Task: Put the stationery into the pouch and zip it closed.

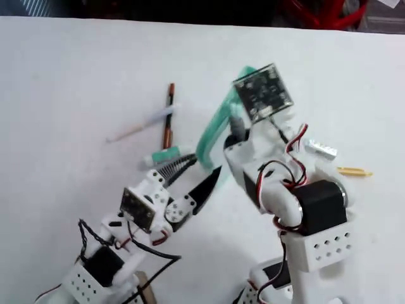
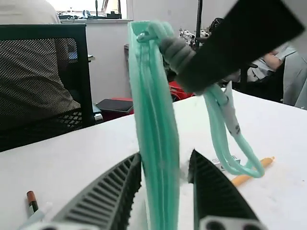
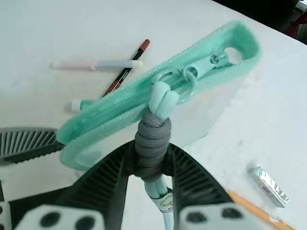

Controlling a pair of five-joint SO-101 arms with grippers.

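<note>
The high view looks steeply down over the whole table (image 1: 63, 76), the left wrist view faces level across it toward the room, the right wrist view downward, both close on the shared pouch (image 3: 115, 108).

Diffuse, bright light on the table (image 1: 76, 76), close to washed out around the pouch (image 1: 214, 130). Shadows are soft and faint, just thin ones under the pens (image 1: 168, 117) left of the pouch. Left wrist cam is backlit: the window (image 2: 88, 5) behind the pouch blows out, and the right gripper (image 2: 189, 72) clamped on the zip cord (image 2: 175, 50) goes to a dark silhouette.
</note>
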